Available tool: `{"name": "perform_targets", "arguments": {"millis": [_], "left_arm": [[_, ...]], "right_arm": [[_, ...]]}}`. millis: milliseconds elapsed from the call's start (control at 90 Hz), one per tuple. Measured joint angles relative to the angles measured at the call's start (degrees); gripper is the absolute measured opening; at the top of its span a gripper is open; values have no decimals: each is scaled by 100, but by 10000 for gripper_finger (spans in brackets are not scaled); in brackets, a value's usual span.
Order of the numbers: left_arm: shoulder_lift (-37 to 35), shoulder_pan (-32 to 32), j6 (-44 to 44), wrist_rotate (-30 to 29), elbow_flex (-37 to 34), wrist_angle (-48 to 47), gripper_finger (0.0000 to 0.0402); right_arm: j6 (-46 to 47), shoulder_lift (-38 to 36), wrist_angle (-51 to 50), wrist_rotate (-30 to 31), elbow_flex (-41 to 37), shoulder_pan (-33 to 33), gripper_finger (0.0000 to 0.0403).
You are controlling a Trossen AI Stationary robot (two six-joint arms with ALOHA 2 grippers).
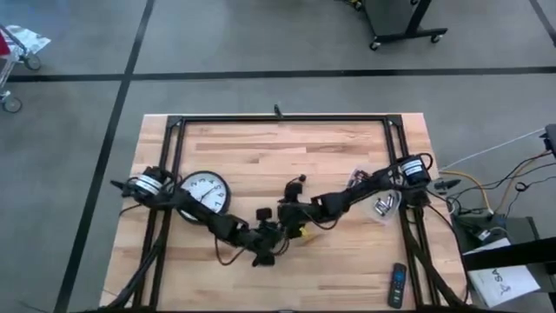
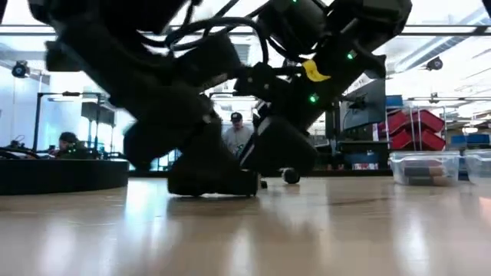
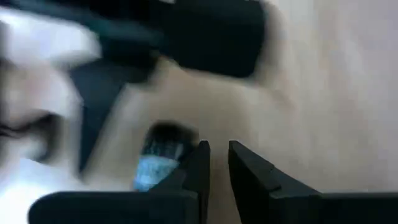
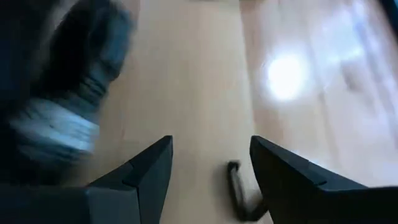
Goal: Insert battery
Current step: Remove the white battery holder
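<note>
Both tools low over table [image 1: 347,252], battery [image 3: 155,163] beside left tool [image 3: 217,165]

Light wooden table [image 1: 261,148] framed by a black rail. On it lie a wall clock [image 1: 205,192], a remote control [image 1: 396,285] and clear plastic tubs.

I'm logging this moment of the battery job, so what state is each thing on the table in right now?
Left tool: fingers nearly together, nothing between them, low over the table's middle.
Right tool: open, empty, low over the wood beside the left one.
Battery: lying on the table beside the left tool, not gripped.
Wall clock: lying flat, face up.
Remote: lying flat near the table's corner, untouched.
</note>
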Motion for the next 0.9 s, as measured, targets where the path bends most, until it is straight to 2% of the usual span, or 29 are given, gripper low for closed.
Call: {"name": "perform_targets", "arguments": {"millis": [222, 489, 622, 722, 900], "left_arm": [[-115, 25, 11, 3, 7, -137, 41], [-842, -33, -349, 215, 10, -826, 50], [-1080, -32, -628, 206, 9, -1484, 74], [-1091, -34, -711, 208, 7, -1843, 101], [-958, 48, -1042, 168, -8, -1957, 164]], "right_arm": [[411, -732, -1206, 116, 100, 112, 199], [889, -1251, -1250, 75, -45, 478, 199], [997, -1131, -1217, -140, -76, 586, 199], [1003, -927, -1273, -563, -97, 586, 199], [1007, -578, -1195, -1015, -93, 551, 199]]}}
